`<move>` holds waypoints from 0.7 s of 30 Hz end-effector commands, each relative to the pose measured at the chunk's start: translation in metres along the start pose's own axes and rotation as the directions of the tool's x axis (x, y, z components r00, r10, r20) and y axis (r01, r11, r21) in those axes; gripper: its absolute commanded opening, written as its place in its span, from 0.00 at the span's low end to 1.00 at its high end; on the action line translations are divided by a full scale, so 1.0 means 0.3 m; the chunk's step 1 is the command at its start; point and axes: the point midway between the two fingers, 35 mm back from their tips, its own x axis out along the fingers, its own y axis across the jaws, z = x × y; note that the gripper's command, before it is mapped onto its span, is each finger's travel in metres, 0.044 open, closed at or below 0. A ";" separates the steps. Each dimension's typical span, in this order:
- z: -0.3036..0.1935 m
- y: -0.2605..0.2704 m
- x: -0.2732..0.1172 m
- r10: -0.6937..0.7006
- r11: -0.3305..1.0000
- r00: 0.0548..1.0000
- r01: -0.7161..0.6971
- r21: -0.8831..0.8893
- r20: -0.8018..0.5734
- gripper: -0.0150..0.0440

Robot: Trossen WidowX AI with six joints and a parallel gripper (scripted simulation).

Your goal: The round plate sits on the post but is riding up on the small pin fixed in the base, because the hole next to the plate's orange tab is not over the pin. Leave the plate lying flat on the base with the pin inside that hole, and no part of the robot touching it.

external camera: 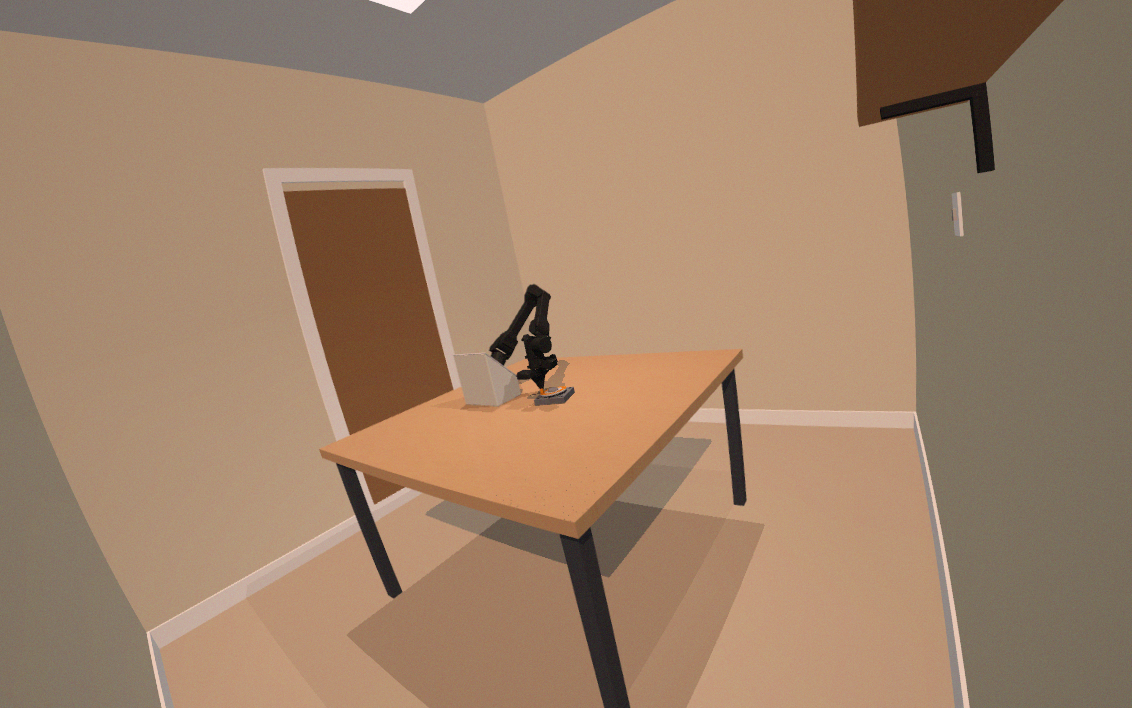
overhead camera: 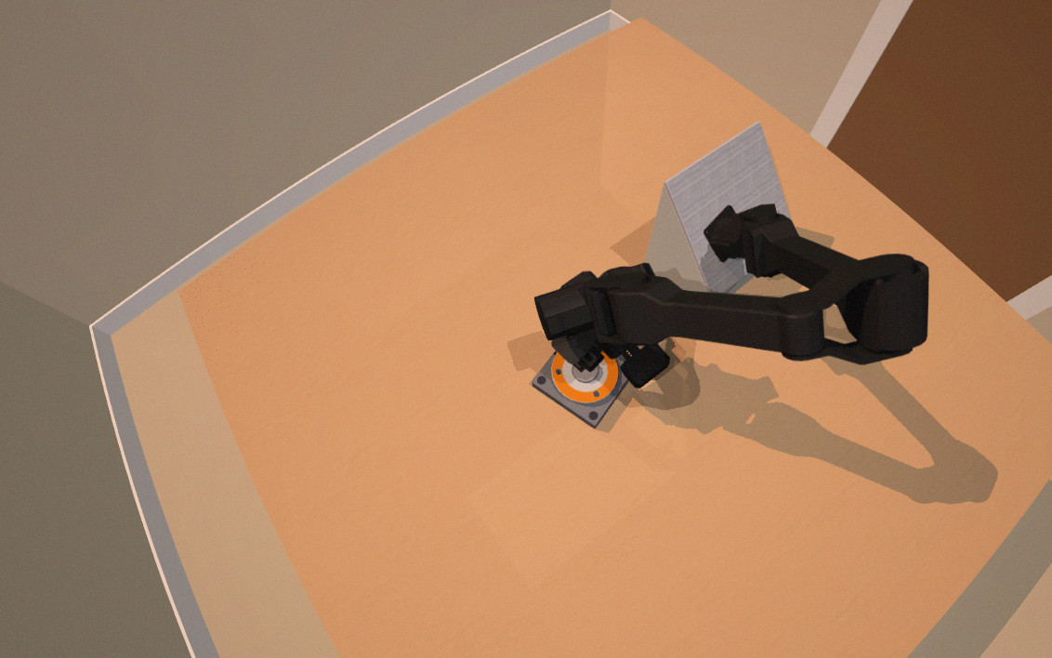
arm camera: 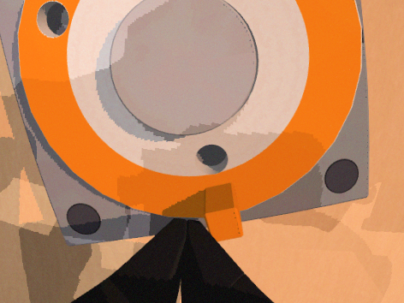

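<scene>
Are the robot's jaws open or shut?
Shut. In the wrist view the gripper has its two black jaws meeting at a point beside the orange tab, holding nothing.

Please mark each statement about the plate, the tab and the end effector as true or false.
1. The end effector is shut and holds nothing. True.
2. The orange tab sticks out of the plate's rim beside the fingertips. True.
3. The post is bare, with no plate around it. False: the plate rings it.
4. The base is round. False: it is a square with corner holes.
5. A dark hole lies near the tab. True.
</scene>
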 end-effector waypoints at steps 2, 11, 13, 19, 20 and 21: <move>0.009 -0.023 0.000 -0.006 1.000 1.000 0.006 -0.004 0.000 0.25; 0.023 -0.057 -0.002 -0.006 1.000 1.000 0.006 -0.005 0.000 0.25; 0.027 -0.065 -0.003 -0.006 1.000 1.000 0.006 -0.005 0.000 0.25; 0.043 -0.088 -0.005 -0.007 1.000 1.000 0.007 -0.005 0.000 0.25; 0.046 -0.092 -0.005 -0.007 1.000 1.000 0.007 -0.005 0.000 0.25; 0.049 -0.095 -0.005 -0.007 1.000 1.000 0.007 -0.005 0.000 0.25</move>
